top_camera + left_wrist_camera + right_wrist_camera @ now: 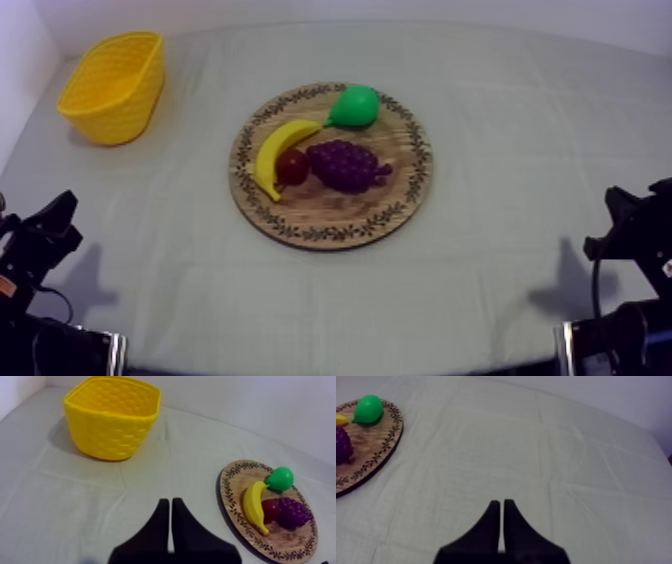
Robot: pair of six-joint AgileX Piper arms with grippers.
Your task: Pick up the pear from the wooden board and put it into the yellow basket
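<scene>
While both jaws lie closed as wedges, smooth pear (357,105) on round wooden board (330,212), woven basket (120,108) apart.

This looks to me like a robotics lab setup, not a home. My worktop (500,290) lies under a plain grey-white cloth (530,120) and bare white walls (420,8) close it in. My left arm (35,250) and right arm (635,235) stand at its near corners. The props are toy fruit (345,165), a wooden board (330,225) and a yellow basket (110,90).
</scene>
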